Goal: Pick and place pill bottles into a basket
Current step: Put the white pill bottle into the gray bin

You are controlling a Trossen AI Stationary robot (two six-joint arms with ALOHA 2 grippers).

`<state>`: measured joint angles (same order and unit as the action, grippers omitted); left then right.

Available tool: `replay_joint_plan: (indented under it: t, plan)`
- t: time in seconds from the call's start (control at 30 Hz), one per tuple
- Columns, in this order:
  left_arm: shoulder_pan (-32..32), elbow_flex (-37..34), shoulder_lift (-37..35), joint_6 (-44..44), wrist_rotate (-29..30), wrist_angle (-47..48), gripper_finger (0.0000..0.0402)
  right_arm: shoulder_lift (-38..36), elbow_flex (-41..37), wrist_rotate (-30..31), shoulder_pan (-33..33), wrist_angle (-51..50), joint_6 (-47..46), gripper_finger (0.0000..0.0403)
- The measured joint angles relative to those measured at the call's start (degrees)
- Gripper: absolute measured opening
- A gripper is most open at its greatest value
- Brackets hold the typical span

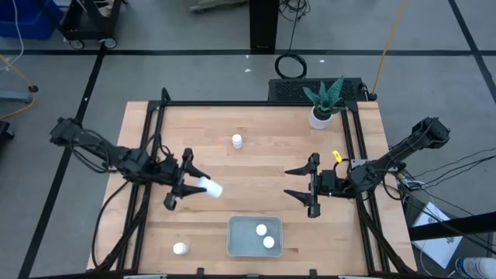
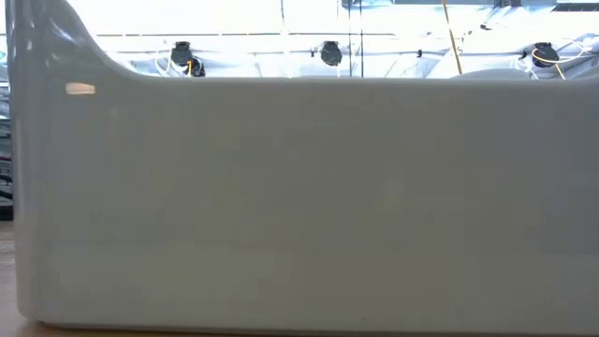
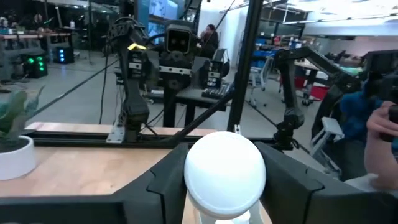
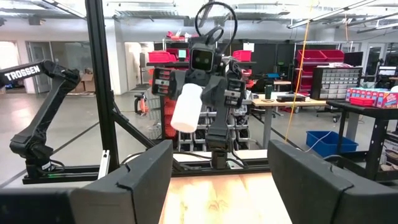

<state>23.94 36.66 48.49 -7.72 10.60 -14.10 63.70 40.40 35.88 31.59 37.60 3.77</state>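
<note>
My left gripper (image 1: pixel 198 184) is shut on a small white pill bottle (image 1: pixel 209 187) above the table's left middle; the bottle also shows in the right wrist view (image 4: pixel 186 107). My right gripper (image 1: pixel 301 184) is open and empty at the right middle, facing the left one. The pale grey-blue tray (image 1: pixel 235 246) lies at the front middle with two bottles (image 1: pixel 261 229) (image 1: pixel 269 242) standing in it. One bottle (image 1: pixel 237 141) stands on the table farther back. Another bottle (image 1: pixel 180 249) stands at the front left. My left gripper pinches the bottle between its two fingers (image 3: pixel 155 186), which lie level and point toward the table's right. The bottle's round free end (image 3: pixel 225 169) sticks out past the fingertips. The bottle is lifted clear of the table and tilted (image 4: pixel 185 109).
A white pot with a green plant (image 1: pixel 322 115) stands at the back right. Black frame rails (image 1: pixel 155 139) run along the table's left, far and right sides. The tray's wall (image 2: pixel 299 206) fills the low view. A person's hand (image 3: pixel 382 127) shows beyond the table.
</note>
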Motion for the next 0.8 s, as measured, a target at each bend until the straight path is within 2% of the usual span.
replay_joint_plan:
  t: [0.2,0.4,0.57,0.8]
  plan:
    - [1.06,-4.48,0.31,-0.01,-0.04,-6.99,0.0164,0.00,0.00,0.00,0.00,0.08,-0.04,0.0254]
    - [1.03,-4.63,0.64,-0.48,-0.47,-8.36,0.0164,-0.01,0.00,0.00,0.00,0.09,-0.05,0.0254]
    - [1.31,-4.54,4.39,-0.54,-0.01,-11.15,0.0173,0.00,0.00,0.00,0.01,0.10,-0.07,0.0254]
    - [1.30,-2.03,11.14,-0.56,-0.08,-12.52,0.0164,0.00,0.00,0.00,0.00,0.11,-0.07,0.0254]
